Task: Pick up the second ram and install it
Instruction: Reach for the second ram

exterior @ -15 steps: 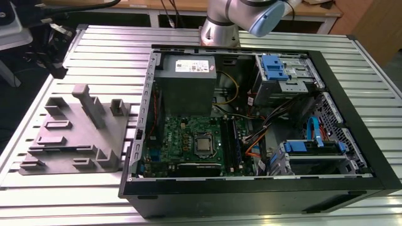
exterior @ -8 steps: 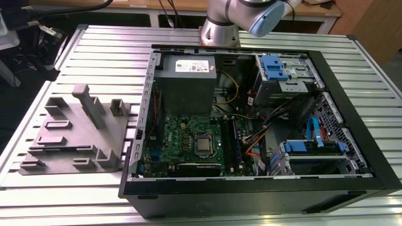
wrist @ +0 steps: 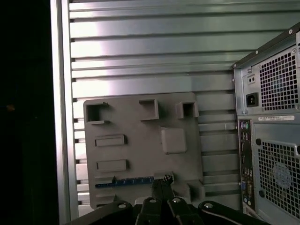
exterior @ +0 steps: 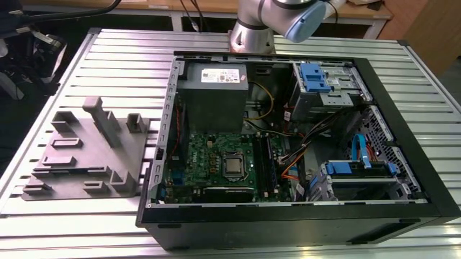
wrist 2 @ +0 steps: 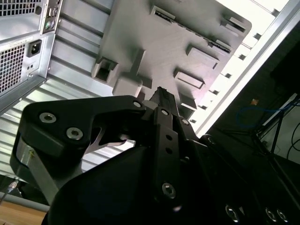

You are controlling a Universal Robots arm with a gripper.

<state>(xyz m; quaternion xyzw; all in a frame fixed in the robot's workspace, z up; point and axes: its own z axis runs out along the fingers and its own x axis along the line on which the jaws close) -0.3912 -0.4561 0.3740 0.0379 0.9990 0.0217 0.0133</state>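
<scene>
Surface: a slatted aluminium table (exterior: 86, 54) is carrying everything, its ribs catching the light.
Room: a wooden bench (exterior: 144, 5) is standing behind the table. Black cables (exterior: 65, 13) are trailing in front of it, and dark equipment is crowding the exterior view's left edge.
Computer case (exterior: 303, 226): it is lying on its side with the panel off. The green motherboard (exterior: 216, 162) is facing up, and the grey power supply (exterior: 212, 102) is sitting at the end nearest the arm.
Arm (exterior: 252, 27): it is rising from the far edge of the table, behind the case.
Holder tray (exterior: 79, 162): this grey plastic tray is lying flat on the table just beside the case, on the exterior view's left, with its slabs standing upright.
Second ram (wrist: 124, 182): in the first wrist view it is resting on edge in a slot of the tray, showing as a thin bluish strip.
Gripper (wrist: 162, 180): it is hanging over the tray in both wrist views (wrist 2: 164, 96). Its fingers are pinched together with nothing between them, and the tips are well above the strip.
Labels: a white sticker (exterior: 221, 75) is showing on the power supply and a paler rear label (wrist: 269, 118) on the case's back panel. The print on both is too small to make out.
</scene>
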